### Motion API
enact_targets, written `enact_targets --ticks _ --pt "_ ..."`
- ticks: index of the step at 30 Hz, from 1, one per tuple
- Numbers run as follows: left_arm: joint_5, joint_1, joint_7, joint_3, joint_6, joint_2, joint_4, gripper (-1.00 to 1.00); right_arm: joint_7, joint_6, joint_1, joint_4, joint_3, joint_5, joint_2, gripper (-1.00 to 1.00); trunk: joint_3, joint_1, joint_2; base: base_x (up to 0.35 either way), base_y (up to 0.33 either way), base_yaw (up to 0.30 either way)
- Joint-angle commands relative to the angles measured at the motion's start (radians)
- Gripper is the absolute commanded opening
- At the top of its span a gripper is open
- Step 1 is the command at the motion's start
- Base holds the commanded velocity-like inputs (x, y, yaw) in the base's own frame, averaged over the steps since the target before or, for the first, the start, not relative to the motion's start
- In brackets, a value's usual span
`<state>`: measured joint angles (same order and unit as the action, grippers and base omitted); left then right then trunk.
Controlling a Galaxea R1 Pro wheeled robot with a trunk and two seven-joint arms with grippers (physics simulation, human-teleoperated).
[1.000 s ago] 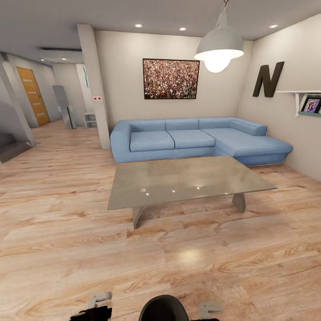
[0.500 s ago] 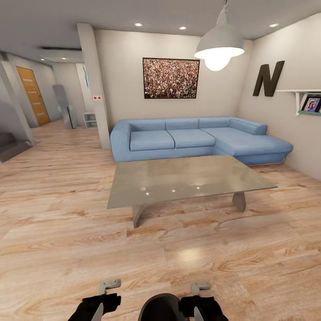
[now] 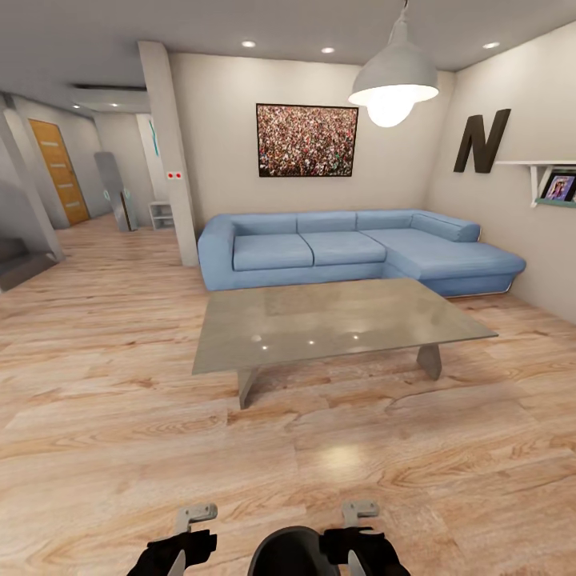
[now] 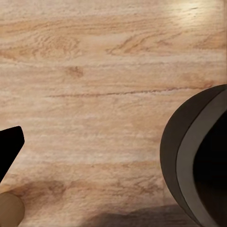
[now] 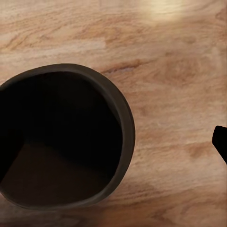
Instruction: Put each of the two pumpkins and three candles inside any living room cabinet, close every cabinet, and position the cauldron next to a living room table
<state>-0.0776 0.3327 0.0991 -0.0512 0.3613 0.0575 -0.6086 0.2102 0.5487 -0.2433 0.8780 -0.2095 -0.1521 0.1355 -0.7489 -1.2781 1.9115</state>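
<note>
The cauldron — dark, round, open-mouthed and empty inside — sits at the near edge between the left tool and right tool, above the wood floor. Whether either tool is clenched on it I cannot tell. The glass table stands well apart, farther in, before the blue sofa — so placing the cauldron seems undone.

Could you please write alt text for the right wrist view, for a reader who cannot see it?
A dark, round cauldron, open at the top with a shadowed, empty-looking inside, stands on a light wood-grain floor. A black tip of the gripper juts in at one edge.
</note>
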Motion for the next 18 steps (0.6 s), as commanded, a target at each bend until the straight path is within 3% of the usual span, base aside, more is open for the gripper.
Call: enact_targets --ticks 1,7,10,14,18 --pt "-0.008 0.000 0.004 -0.002 0.005 0.001 -0.002 1.00 0.009 0.002 -0.001 0.001 -0.003 -0.010 -0.001 1.00 -0.004 -0.004 0.007 0.000 0.000 0.000" --pt "-0.008 0.000 0.004 -0.003 0.004 0.001 0.002 1.00 0.008 0.001 -0.001 -0.003 -0.005 -0.009 -0.001 1.00 -0.023 -0.027 0.049 0.000 0.000 0.000" --pt "-0.007 0.000 0.004 0.002 0.004 0.001 0.009 1.00 0.008 0.000 -0.001 -0.006 -0.005 -0.009 -0.001 1.00 -0.023 -0.027 0.049 0.000 0.000 0.000" --pt "-0.008 0.000 0.004 0.030 0.003 0.003 0.013 1.00 0.008 -0.018 -0.001 -0.012 -0.005 -0.008 -0.001 1.00 -0.023 -0.027 0.049 0.000 0.000 0.000" --pt "-0.010 0.000 0.005 0.082 0.004 0.025 0.013 1.00 0.010 -0.063 -0.001 -0.065 -0.003 -0.006 -0.001 1.00 -0.026 -0.031 0.056 0.000 0.000 0.000"
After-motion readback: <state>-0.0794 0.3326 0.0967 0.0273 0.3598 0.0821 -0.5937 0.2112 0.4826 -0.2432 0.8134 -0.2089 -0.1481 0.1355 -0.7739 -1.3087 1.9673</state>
